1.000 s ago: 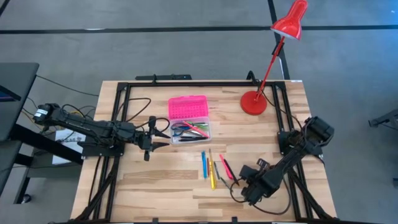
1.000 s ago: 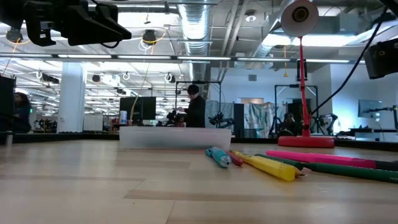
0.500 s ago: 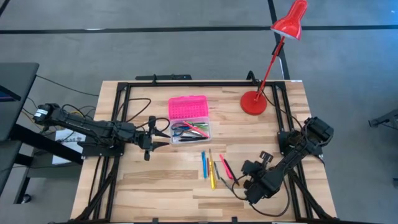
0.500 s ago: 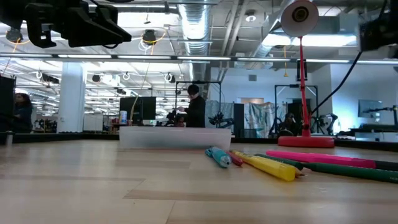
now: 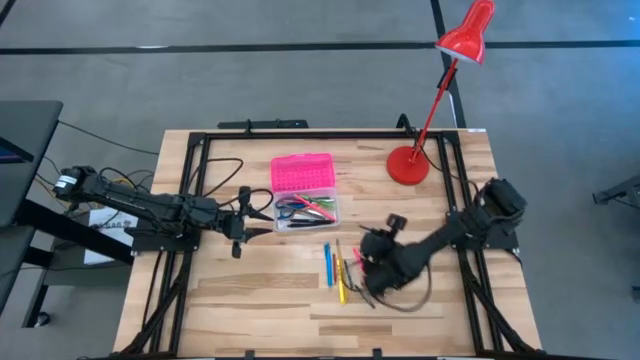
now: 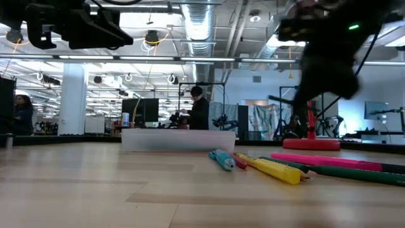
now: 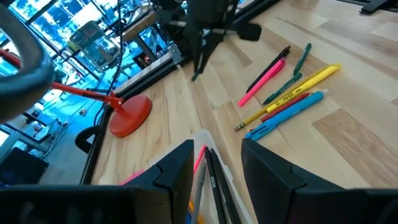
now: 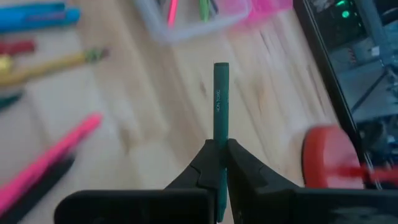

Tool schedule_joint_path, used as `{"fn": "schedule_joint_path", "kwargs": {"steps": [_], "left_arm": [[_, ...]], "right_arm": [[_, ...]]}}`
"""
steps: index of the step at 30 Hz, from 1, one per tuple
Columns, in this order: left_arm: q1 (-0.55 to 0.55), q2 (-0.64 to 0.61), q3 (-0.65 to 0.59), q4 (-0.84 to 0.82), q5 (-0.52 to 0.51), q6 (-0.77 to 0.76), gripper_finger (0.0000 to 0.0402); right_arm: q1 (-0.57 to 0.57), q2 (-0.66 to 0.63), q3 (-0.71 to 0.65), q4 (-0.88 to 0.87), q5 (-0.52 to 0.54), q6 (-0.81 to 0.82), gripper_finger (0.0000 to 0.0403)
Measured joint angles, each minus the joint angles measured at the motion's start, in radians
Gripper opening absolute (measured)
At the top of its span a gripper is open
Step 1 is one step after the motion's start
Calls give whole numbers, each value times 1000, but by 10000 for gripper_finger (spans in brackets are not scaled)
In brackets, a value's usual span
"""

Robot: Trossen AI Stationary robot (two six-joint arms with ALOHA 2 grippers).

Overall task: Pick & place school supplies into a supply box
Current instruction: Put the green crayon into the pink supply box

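Gripping a green pen [image 8: 221,106], right gripper [image 8: 219,163] hovers near the box [image 5: 305,205]; left gripper [image 5: 262,212], jaws apart, waits beside the box.

One supply box [image 5: 303,187], one red lamp [image 5: 440,90], two arms, six loose pens on the table.

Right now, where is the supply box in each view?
High: supply box mid-table, left of the red lamp base.
Low: centre, far back.
Left wrist: nearest, before the lamp base.
Right wrist: past the green pen tip.
Shared landmark: lamp base, in all four.
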Motion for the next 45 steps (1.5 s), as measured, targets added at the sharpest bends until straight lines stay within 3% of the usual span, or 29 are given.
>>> {"fn": "schedule_joint_path", "kwargs": {"steps": [9,13,17,26,31,37,45], "left_arm": [[0,0,0,-40,-96,-30,129],[0,0,0,-62,-163,-34,129],[0,0,0,-61,-230,-46,129],[0,-3,0,-52,-423,-90,129],[0,-3,0,-52,-427,-90,129],[0,-3,0,-50,-427,-90,129],[0,-3,0,-49,-427,-90,129]], "right_arm": [[-265,0,0,432,-12,-491,1],[-361,0,0,630,-149,-705,1],[-441,4,1,776,-306,-820,1],[-529,5,1,884,-553,-853,3],[-544,5,1,901,-566,-852,9],[-560,6,1,923,-670,-842,10],[-588,6,1,945,-745,-728,10]]}}
